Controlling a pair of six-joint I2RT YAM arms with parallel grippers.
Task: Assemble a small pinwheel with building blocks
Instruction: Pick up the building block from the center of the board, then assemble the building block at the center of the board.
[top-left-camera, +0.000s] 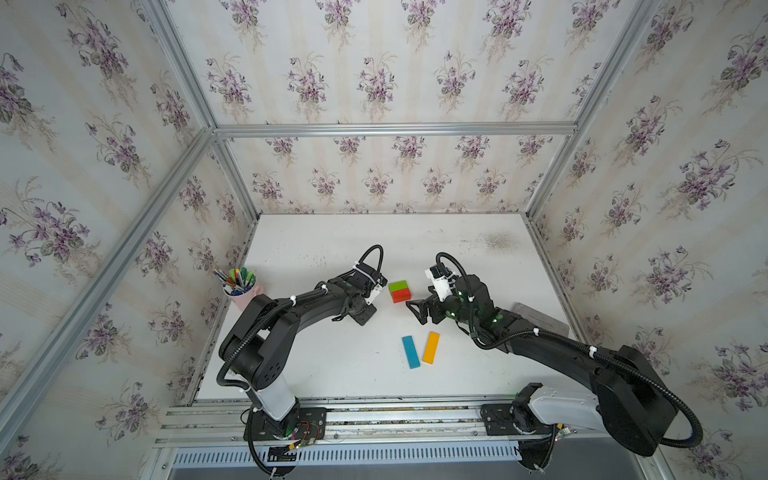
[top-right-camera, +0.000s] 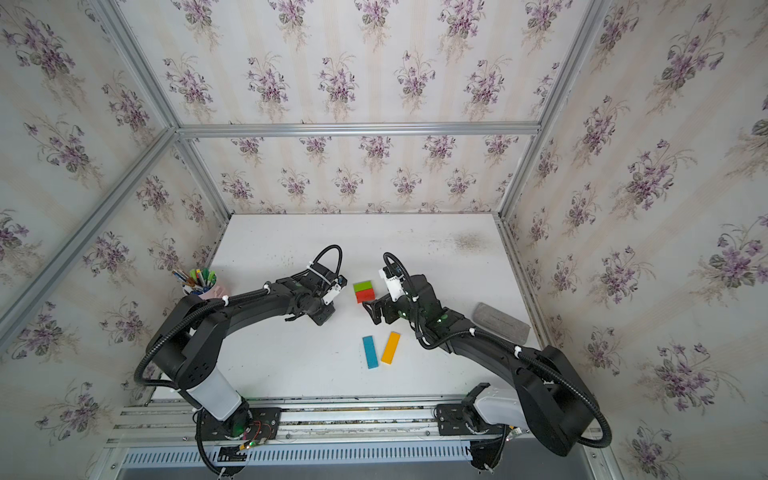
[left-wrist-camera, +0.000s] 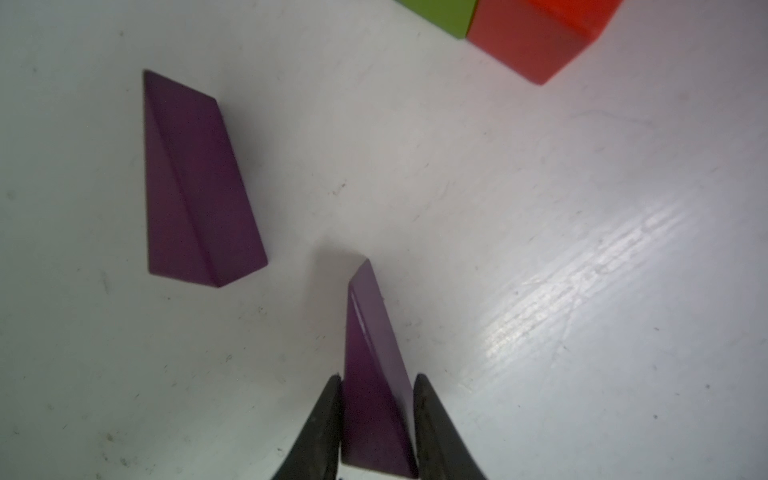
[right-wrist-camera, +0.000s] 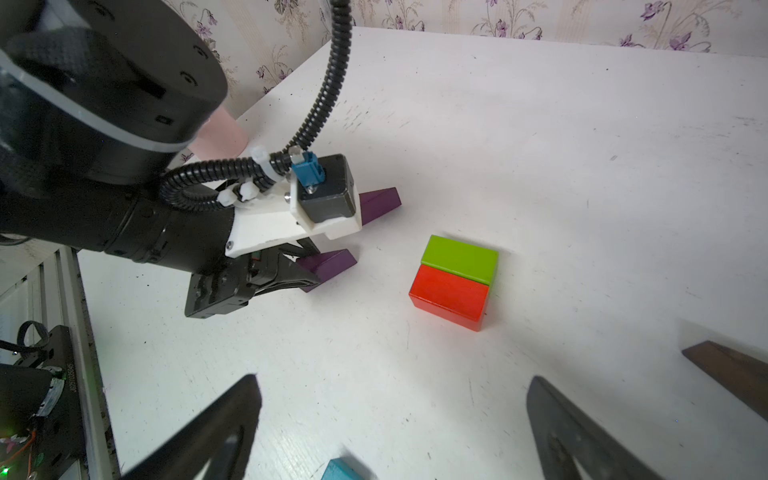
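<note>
In the left wrist view my left gripper (left-wrist-camera: 378, 376) has both fingers pressed against the sides of a purple wedge (left-wrist-camera: 374, 365) lying on the white table. A second purple wedge (left-wrist-camera: 195, 187) lies loose beside it. The right wrist view shows the same grip (right-wrist-camera: 307, 270), a short way from the green block (right-wrist-camera: 459, 257) and red block (right-wrist-camera: 449, 297), which sit side by side as one square. The blue bar (top-left-camera: 410, 352) and orange bar (top-left-camera: 431, 348) lie nearer the front. My right gripper (top-left-camera: 417, 312) stands open and empty by the red block. A brown wedge (right-wrist-camera: 731, 374) lies beside it.
A pink cup of pens (top-left-camera: 241, 286) stands at the table's left edge, behind my left arm. A grey pad (top-right-camera: 500, 318) lies at the right edge, near my right arm. Flowered walls with metal rails close in the table on three sides.
</note>
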